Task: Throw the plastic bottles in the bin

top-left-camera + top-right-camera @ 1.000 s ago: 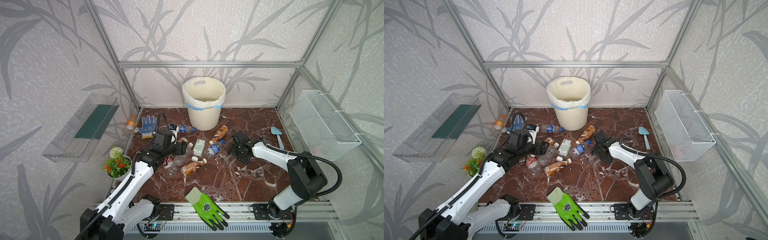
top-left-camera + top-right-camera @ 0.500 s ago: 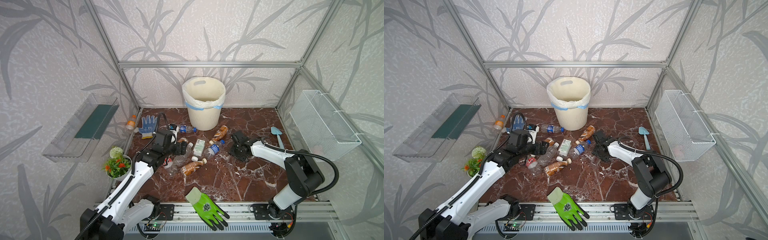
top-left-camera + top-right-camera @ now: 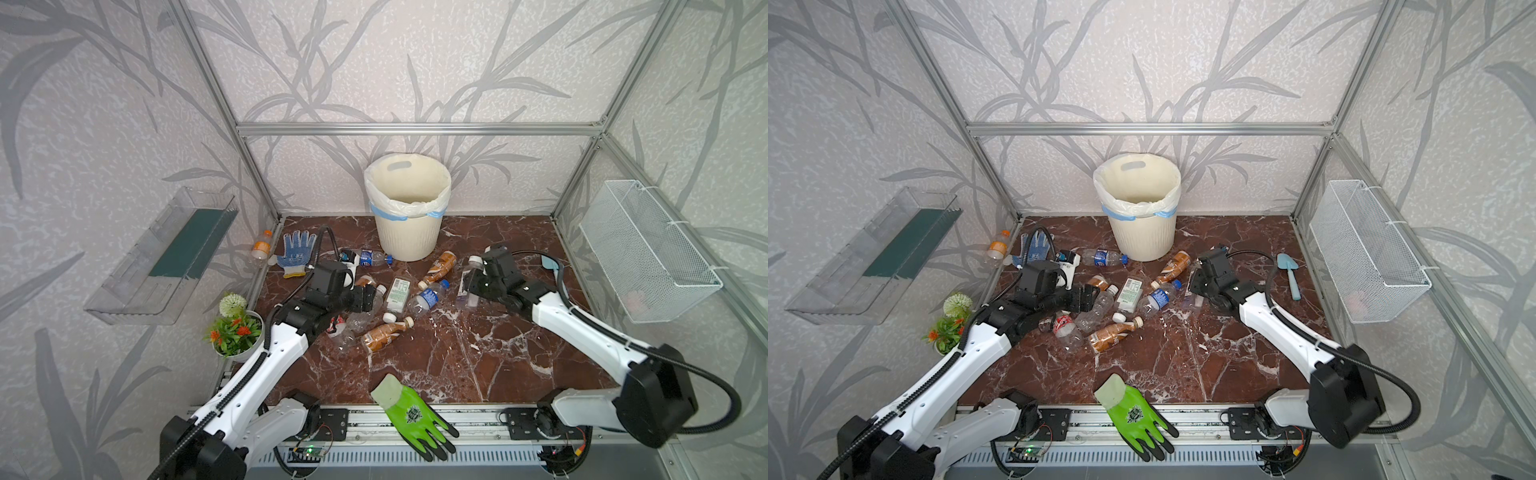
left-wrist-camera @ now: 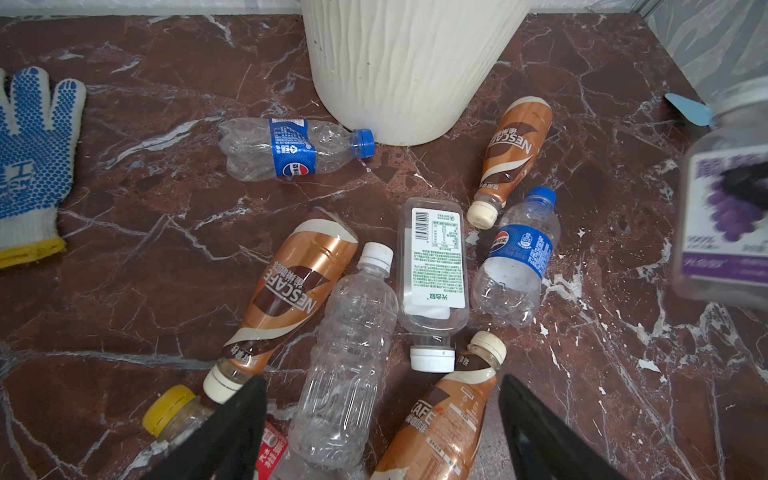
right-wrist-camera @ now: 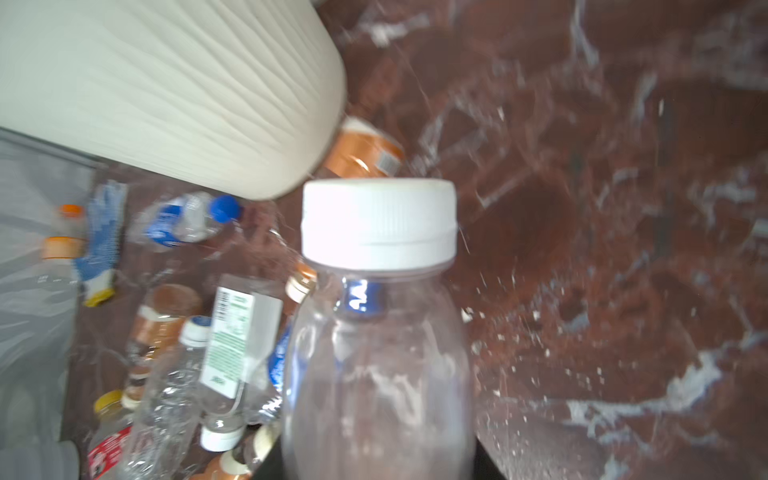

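The cream ribbed bin (image 3: 407,237) (image 3: 1142,239) stands at the back middle of the marble floor. Several plastic bottles lie in front of it: a blue-label one (image 3: 370,257), a brown one (image 3: 440,264), a green-label one (image 3: 397,293) and another brown one (image 3: 382,332). My right gripper (image 3: 471,282) is shut on a clear white-capped bottle (image 5: 378,332) with a purple label (image 4: 727,199), right of the pile. My left gripper (image 4: 382,395) hangs open just over a clear bottle (image 4: 353,345) and a brown bottle (image 4: 444,419).
An orange-capped bottle (image 3: 262,247) lies by the left wall beside a blue dotted glove (image 3: 295,251). A green glove (image 3: 411,415) lies on the front rail. A plant pot (image 3: 237,332) stands left, a blue trowel (image 3: 550,264) right. A wire basket (image 3: 640,249) hangs on the right wall.
My right gripper has closed on the white-capped bottle and lifted it off the floor. The left arm has hardly moved.
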`<action>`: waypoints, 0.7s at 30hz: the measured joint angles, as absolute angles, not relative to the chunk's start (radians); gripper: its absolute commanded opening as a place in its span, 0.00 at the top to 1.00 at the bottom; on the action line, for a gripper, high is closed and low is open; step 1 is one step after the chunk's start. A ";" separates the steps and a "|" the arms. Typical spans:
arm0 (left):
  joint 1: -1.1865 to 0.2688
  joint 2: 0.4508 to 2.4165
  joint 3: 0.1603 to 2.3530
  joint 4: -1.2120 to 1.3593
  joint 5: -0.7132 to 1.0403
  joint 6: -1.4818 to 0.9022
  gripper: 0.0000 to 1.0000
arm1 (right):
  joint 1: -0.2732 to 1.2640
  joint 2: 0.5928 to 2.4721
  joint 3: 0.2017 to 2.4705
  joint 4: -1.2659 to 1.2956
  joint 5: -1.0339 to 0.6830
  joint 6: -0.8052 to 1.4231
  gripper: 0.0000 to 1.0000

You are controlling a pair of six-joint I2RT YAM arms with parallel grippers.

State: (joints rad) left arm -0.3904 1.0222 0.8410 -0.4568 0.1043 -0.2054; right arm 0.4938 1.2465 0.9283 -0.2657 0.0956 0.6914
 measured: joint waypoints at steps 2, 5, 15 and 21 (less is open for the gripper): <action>-0.400 1.022 0.840 -0.456 0.109 -0.205 0.13 | 0.490 1.130 0.900 -0.194 0.098 0.604 0.58; -0.417 1.020 0.840 -0.456 0.127 -0.200 0.13 | 0.490 0.982 0.881 -0.104 0.107 0.476 0.58; -0.578 1.037 0.849 -0.519 0.202 -0.119 0.13 | 0.490 0.932 1.010 0.128 0.129 0.175 0.57; -0.662 1.042 0.849 -0.548 0.169 -0.104 0.13 | 0.489 1.364 1.552 0.170 -0.001 0.159 0.39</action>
